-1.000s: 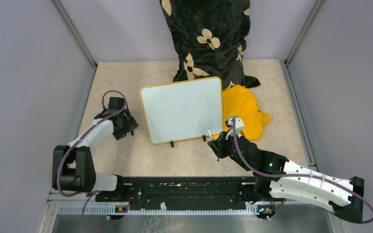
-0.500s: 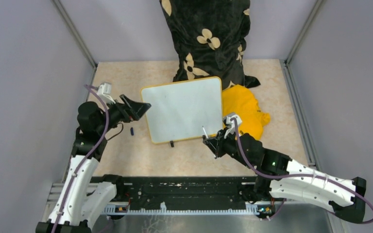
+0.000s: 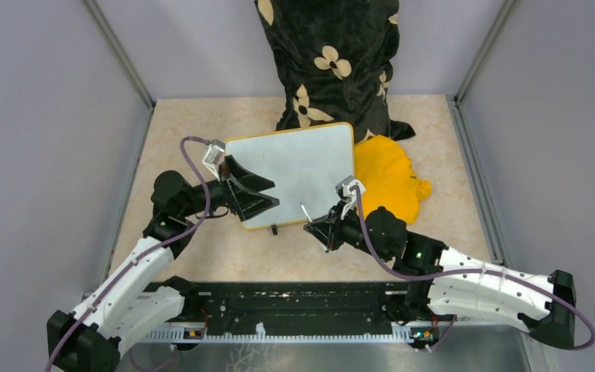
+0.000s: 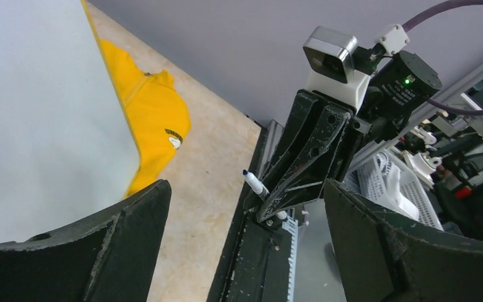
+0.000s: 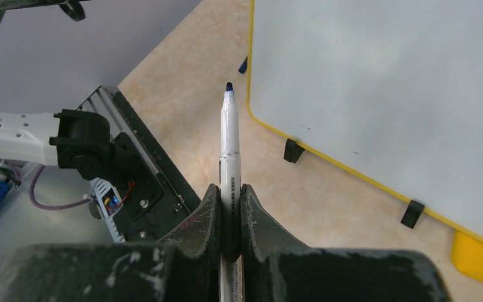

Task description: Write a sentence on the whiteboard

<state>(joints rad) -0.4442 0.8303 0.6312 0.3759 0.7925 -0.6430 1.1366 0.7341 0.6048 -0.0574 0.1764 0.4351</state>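
Observation:
The whiteboard (image 3: 302, 167) lies flat mid-table, glossy white with a yellow frame, its face blank with no sentence showing. My right gripper (image 3: 321, 229) hovers just in front of the board's near edge, shut on a white marker (image 5: 229, 135). The marker's blue tip points up and toward the board, off its surface. My left gripper (image 3: 274, 195) stands wide open above the board's near left corner, nothing between its fingers (image 4: 132, 220). In the left wrist view the board (image 4: 38, 113) fills the left side, and the right gripper with its marker faces me.
A yellow cloth (image 3: 391, 182) lies bunched against the board's right edge. A black floral cloth (image 3: 333, 62) hangs at the back. Black clips (image 5: 292, 151) sit on the board's near edge. A small dark blue object (image 5: 243, 65) lies by the board's left edge. Grey walls close both sides.
My left arm swung from the table's left side to over the board's near left corner, its gripper opening wide. The right gripper with the marker shifted slightly left.

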